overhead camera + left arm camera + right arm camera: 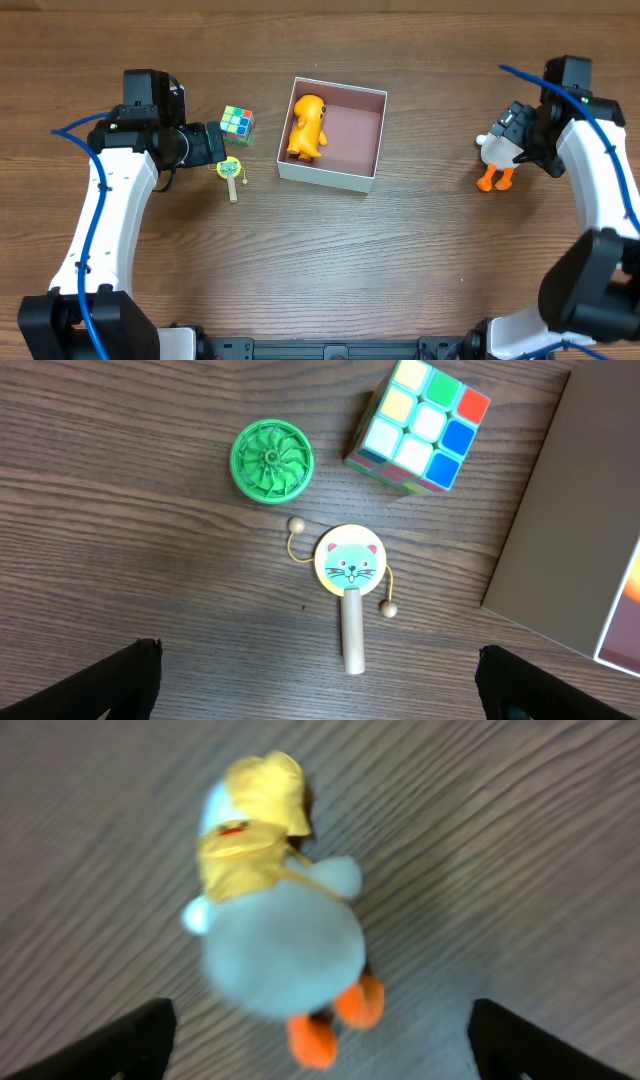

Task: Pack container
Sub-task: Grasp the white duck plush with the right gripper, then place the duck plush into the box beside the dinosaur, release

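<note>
The container [364,176], a shallow white-walled box with a pink-mauve inside, sits at table centre and holds an orange plush toy [307,127] along its left wall. Its wall shows at the right edge of the left wrist view [560,550]. My left gripper [320,685] is open above a wooden cat-face rattle drum [349,565], next to a green pinwheel disc [271,461] and a colour cube [422,424]. The rattle [231,171] and cube [237,123] lie left of the container. My right gripper [320,1040] is open over a white plush duck [275,940] with orange feet [496,156].
The dark wooden table [400,270] carries everything. The duck lies far right, well apart from the container. The small toys cluster just left of the container's left wall.
</note>
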Controlling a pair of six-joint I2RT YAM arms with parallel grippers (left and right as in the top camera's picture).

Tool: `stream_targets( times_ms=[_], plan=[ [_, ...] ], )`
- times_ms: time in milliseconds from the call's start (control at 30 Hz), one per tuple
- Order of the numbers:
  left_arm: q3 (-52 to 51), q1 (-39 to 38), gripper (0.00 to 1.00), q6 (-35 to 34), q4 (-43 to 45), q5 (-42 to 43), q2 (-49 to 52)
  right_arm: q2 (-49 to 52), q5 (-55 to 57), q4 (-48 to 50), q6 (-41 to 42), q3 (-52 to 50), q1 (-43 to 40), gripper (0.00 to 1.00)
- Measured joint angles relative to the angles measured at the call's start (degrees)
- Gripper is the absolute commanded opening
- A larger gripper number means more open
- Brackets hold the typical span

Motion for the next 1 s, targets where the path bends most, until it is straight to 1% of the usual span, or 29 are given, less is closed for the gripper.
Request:
stream_targets(
  times_ms=[133,167,233,267,367,433,533,567,633,700,733,900,1000],
  plan=[
    [0.0,0.0,1.00,0.0,0.0,0.0,0.0,5.1,-4.2,1.7,-0.5,0.0,-2.1,0.86],
    [0.0,0.0,1.00,0.0,0.0,0.0,0.0,5.7,-4.9,2.3,-0.5,0.0,-2.1,0.85],
    [0.0,0.0,1.00,0.0,0.0,0.0,0.0,6.6,-6.9,3.5,-0.7,0.0,-1.5,0.79],
    [0.0,0.0,1.00,0.0,0.0,0.0,0.0,6.8,-7.3,3.9,-0.7,0.0,-1.2,0.73],
    [0.0,0.0,1.00,0.0,0.0,0.0,0.0,7.3,-8.1,4.7,-0.8,0.0,0.0,0.71],
    [0.0,0.0,1.00,0.0,0.0,0.0,0.0,7.9,-8.4,4.8,-0.9,0.0,0.5,0.66],
    [0.0,0.0,1.00,0.0,0.0,0.0,0.0,9.6,-8.9,4.9,-0.7,0.0,1.1,0.53],
    [0.0,0.0,1.00,0.0,0.0,0.0,0.0,10.1,-9.1,4.9,-0.8,0.0,1.2,0.46],
    [0.0,0.0,1.00,0.0,0.0,0.0,0.0,10.9,-9.2,4.9,-0.9,0.0,1.2,0.27],
    [0.0,0.0,1.00,0.0,0.0,0.0,0.0,11.2,-9.2,4.9,-0.8,0.0,1.2,0.14],
    [0.0,0.0,1.00,0.0,0.0,0.0,0.0,11.2,-9.1,4.9,-0.7,0.0,1.2,0.10],
    [0.0,0.0,1.00,0.0,0.0,0.0,0.0,9.9,-8.1,2.4,-0.8,0.1,1.7,0.07],
    [0.0,0.0,1.00,0.0,0.0,0.0,0.0,6.8,-7.9,-0.7,-0.8,0.2,4.5,0.04]
  ],
)
